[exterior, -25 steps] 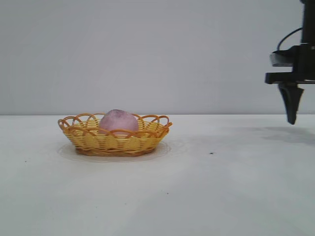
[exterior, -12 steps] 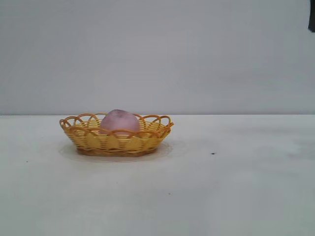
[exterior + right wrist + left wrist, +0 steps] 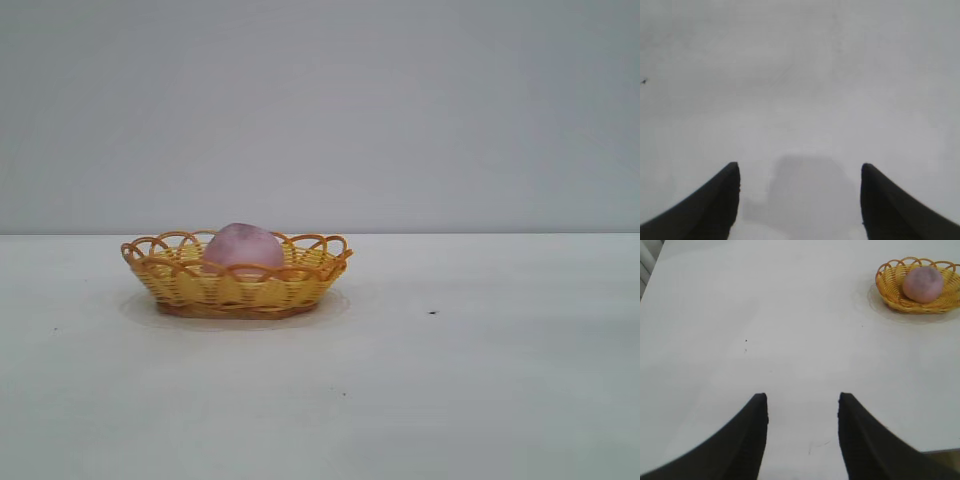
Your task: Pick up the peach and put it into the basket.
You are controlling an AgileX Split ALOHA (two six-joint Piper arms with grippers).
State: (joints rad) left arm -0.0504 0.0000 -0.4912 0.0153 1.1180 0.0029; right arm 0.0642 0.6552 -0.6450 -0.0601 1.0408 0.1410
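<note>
Nearest to the right gripper [image 3: 800, 172] there is only bare white table [image 3: 800, 90]: its two dark fingers [image 3: 715, 205] stand wide apart with nothing between them, and a soft grey shadow lies on the surface just ahead of the gap. Farther out from those fingers, off to one side, a tiny dark speck [image 3: 644, 80] marks the tabletop.

The left gripper [image 3: 802, 402] is also parted, less widely, and empty, its fingers hanging over plain white table near an edge of the table. A little beyond its fingertips sit two small dark specks [image 3: 746, 341]. Well beyond them, far ahead and off to one side, the basket [image 3: 888, 287] rests on the table with the peach [image 3: 923, 284] lying inside it, well apart from either gripper.

From the exterior camera neither arm shows. The yellow basket [image 3: 200, 287] with its orange looped rim stands on the white surface left of centre, the pinkish peach [image 3: 242, 246] rising above the rim. A dark speck [image 3: 432, 312] lies to the basket's right. Behind the table runs a plain pale grey wall [image 3: 400, 110].
</note>
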